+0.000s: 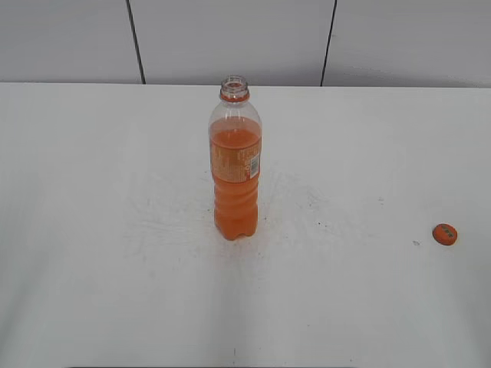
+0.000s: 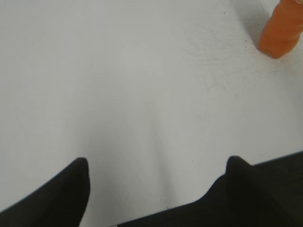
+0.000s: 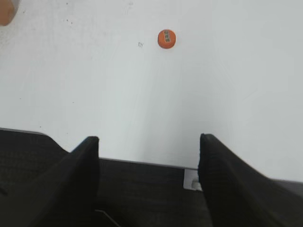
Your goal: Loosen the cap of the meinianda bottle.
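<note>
The meinianda bottle [image 1: 235, 165] stands upright mid-table, about three-quarters full of orange drink, its neck open with no cap on it. Its base shows at the top right of the left wrist view [image 2: 280, 33] and its edge at the top left of the right wrist view [image 3: 5, 12]. The small orange cap [image 1: 445, 234] lies flat on the table far right of the bottle; it also shows in the right wrist view [image 3: 166, 39]. My left gripper [image 2: 158, 172] is open and empty over the near table edge. My right gripper [image 3: 149, 146] is open and empty, well short of the cap. Neither gripper shows in the exterior view.
The white table [image 1: 115, 230] has faint scuff marks around the bottle. A grey panelled wall [image 1: 230, 38] runs behind it. The dark front table edge [image 3: 142, 189] lies under my right gripper.
</note>
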Available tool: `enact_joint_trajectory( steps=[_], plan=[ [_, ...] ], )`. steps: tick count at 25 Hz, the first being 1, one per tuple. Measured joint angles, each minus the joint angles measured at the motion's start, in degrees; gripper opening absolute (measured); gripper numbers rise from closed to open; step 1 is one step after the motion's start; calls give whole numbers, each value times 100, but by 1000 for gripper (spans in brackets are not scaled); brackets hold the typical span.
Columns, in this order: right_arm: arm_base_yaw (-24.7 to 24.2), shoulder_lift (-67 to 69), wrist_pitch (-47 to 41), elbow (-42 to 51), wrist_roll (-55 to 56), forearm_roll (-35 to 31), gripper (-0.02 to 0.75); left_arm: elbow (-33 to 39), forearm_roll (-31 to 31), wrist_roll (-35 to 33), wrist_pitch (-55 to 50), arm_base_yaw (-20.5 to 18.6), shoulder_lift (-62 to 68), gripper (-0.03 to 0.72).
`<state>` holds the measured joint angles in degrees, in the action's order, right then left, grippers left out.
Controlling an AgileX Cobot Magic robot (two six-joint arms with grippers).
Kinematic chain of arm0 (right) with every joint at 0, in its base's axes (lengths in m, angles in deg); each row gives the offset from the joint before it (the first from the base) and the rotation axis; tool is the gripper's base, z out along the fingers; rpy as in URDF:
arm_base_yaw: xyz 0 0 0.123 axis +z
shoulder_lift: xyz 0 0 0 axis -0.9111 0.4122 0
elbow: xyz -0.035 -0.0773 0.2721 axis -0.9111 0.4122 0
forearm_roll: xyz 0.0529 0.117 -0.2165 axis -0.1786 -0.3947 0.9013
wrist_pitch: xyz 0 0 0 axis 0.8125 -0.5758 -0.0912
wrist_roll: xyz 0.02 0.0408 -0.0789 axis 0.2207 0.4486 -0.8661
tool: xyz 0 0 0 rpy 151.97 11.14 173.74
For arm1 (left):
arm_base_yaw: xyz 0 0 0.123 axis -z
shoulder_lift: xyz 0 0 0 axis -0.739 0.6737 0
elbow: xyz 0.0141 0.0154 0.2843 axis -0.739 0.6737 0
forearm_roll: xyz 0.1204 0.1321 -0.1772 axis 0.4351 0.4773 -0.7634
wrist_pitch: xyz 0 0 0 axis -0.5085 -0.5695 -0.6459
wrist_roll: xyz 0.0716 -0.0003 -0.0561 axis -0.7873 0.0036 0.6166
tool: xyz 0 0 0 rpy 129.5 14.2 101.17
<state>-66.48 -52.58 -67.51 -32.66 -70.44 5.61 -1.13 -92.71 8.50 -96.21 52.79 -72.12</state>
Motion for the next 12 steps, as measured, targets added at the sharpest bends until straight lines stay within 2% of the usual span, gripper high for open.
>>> enact_joint_trajectory(
  steps=[5, 12],
  plan=[
    [0, -696, 300, 261, -133, 0, 491, 2, -23, -33, 73, 0, -892, 533],
    [0, -1133, 408, 282, -144, 0, 491, 17, -70, 461, 87, 0, -1465, 533]
  ],
)
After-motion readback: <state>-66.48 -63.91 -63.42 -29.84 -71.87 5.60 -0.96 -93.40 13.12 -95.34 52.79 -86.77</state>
